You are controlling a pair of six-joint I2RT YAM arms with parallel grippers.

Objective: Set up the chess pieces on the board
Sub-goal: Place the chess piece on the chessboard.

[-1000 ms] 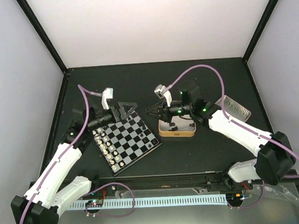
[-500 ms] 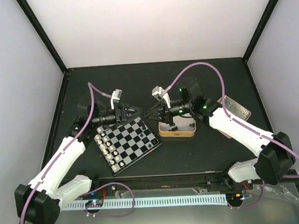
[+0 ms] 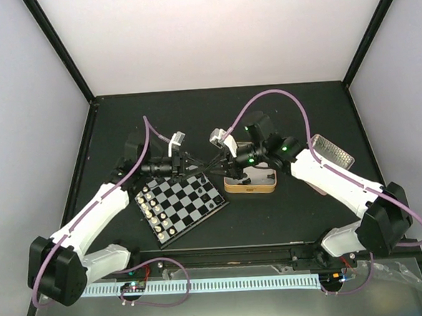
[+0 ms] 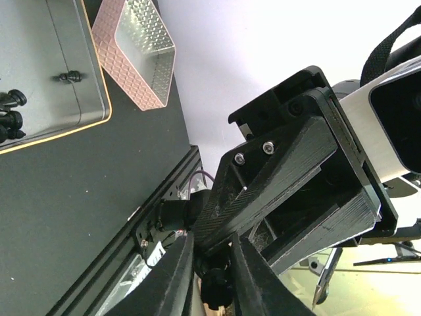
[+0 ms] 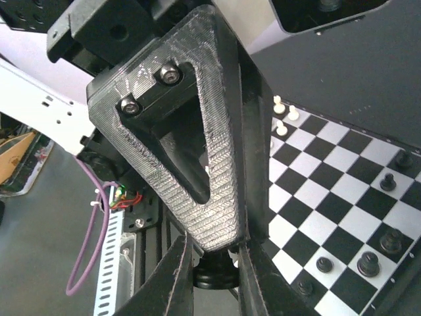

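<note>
The left arm (image 3: 93, 215) and right arm (image 3: 334, 183) wear white shells between black joints, each with a looping purple cable (image 3: 272, 95). Green lights (image 3: 284, 150) dot the right arm. The jaws are black, ribbed wedges (two silver screws (image 5: 148, 89), ten o'clock).
</note>
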